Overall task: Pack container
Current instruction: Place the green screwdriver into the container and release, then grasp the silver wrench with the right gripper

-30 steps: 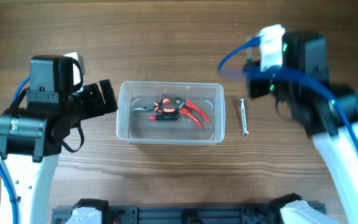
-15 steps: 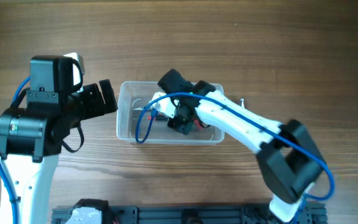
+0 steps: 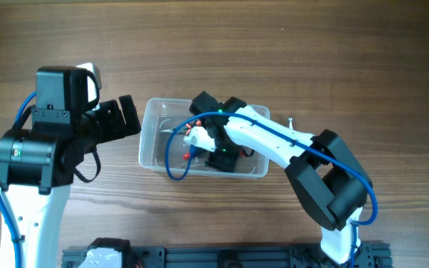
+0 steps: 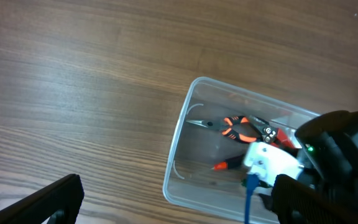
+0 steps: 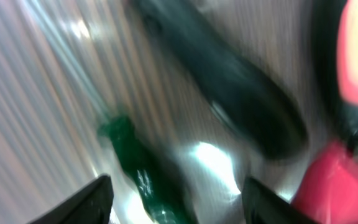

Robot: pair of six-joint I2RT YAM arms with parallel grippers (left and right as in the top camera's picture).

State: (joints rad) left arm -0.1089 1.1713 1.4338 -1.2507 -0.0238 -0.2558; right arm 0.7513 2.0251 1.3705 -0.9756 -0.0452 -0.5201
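The clear plastic container (image 3: 153,146) sits mid-table and also shows in the left wrist view (image 4: 180,142). Inside it lie orange-and-black pliers (image 4: 240,127) and a red-handled tool (image 4: 282,134). My right arm reaches into the container from the right, its gripper (image 3: 219,156) low over the tools. In the blurred right wrist view its jaws (image 5: 185,205) stand apart, with a green-handled tool (image 5: 143,174) lying loose between them, a black tool (image 5: 241,106) beyond and red (image 5: 328,180) at the right. My left gripper (image 3: 129,115) hangs open just left of the container, holding nothing.
The tip of a small metal wrench (image 3: 290,120) shows on the wood right of the container, mostly covered by my right arm. A blue cable (image 3: 171,160) loops over the container's front wall. Bare wood surrounds the tub.
My right arm has swung from the back right down into the container, and its jaws have gone from shut to apart. The left arm has not moved.
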